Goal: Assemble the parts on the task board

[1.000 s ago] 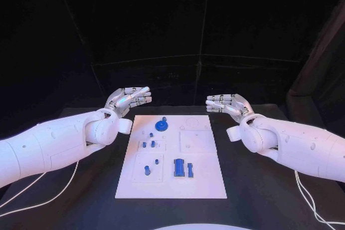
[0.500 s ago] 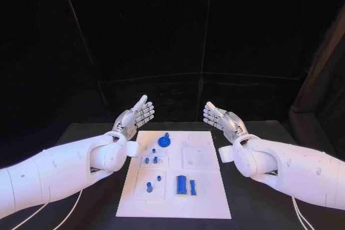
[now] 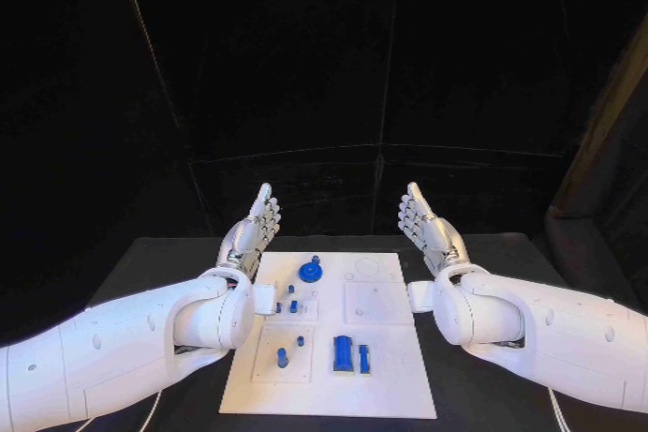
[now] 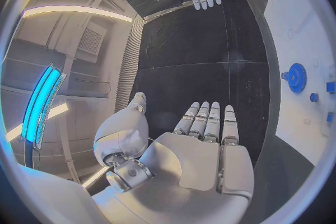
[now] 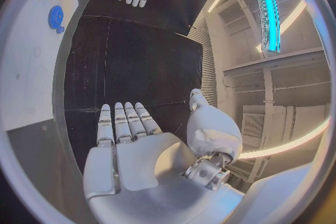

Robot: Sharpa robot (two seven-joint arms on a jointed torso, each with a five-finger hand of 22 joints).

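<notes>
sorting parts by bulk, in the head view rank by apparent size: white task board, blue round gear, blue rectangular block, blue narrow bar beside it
1. white task board
2. blue rectangular block
3. blue round gear, close to the block, unsure
4. blue narrow bar

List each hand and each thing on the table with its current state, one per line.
left hand: open, fingers straight, holding nothing, raised beside the board
right hand: open, fingers straight, holding nothing, raised beside the board
task board: flat on the table, untouched
blue gear: on the board's far end, free
tall blue block: standing on the board's near part
small blue pegs: standing in the board
</notes>
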